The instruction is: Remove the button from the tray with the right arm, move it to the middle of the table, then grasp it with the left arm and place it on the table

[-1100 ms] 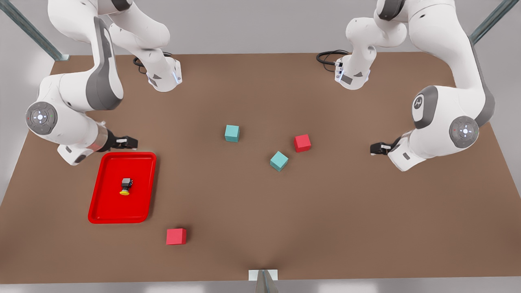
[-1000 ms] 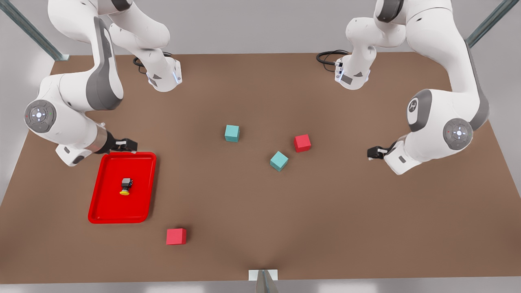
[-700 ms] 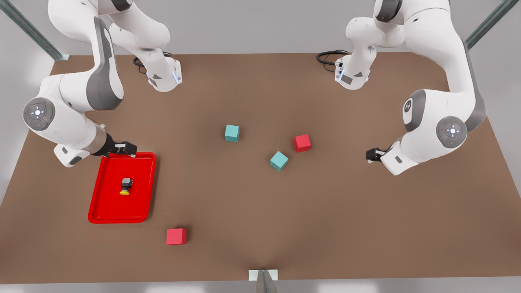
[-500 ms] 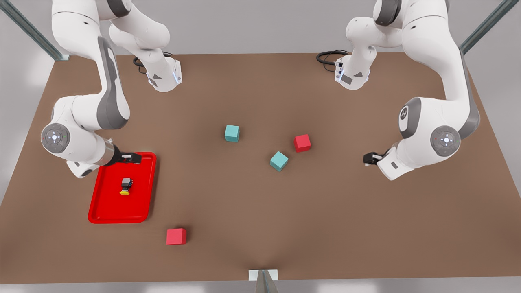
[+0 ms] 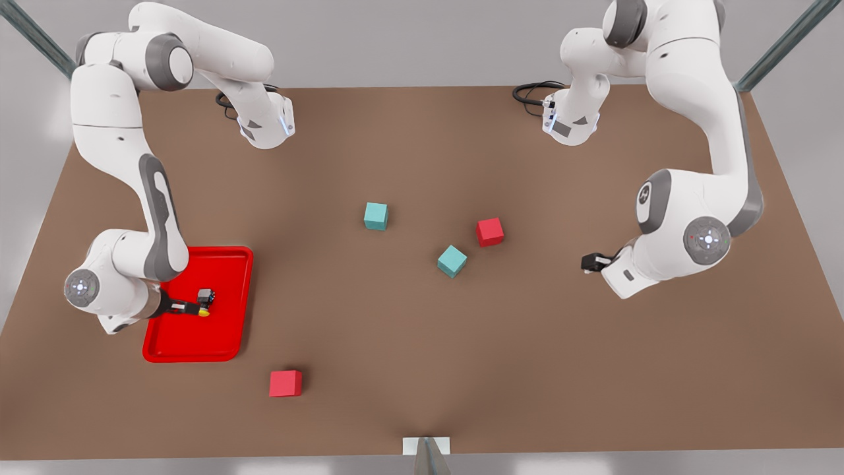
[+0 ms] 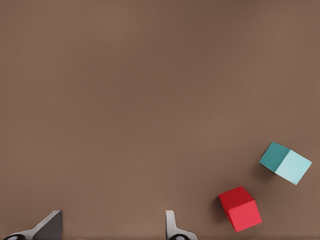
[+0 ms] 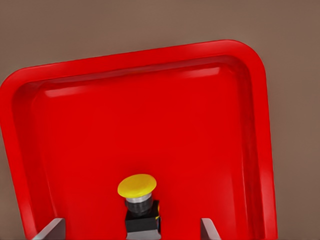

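Over the tray (image 7: 260,150), right gripper (image 7: 132,230) fingers wide astride the button (image 7: 137,192); left gripper (image 6: 112,227) wide.

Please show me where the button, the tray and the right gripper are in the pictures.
button (image 7: 137,186): right wrist view, on its yellow cap.
tray (image 5: 227,336): front view, on the bare floor near the corner.
right gripper (image 5: 198,309): front view, between its fingertips beside the button.

White rounded arm links, grey joint bands, black claws
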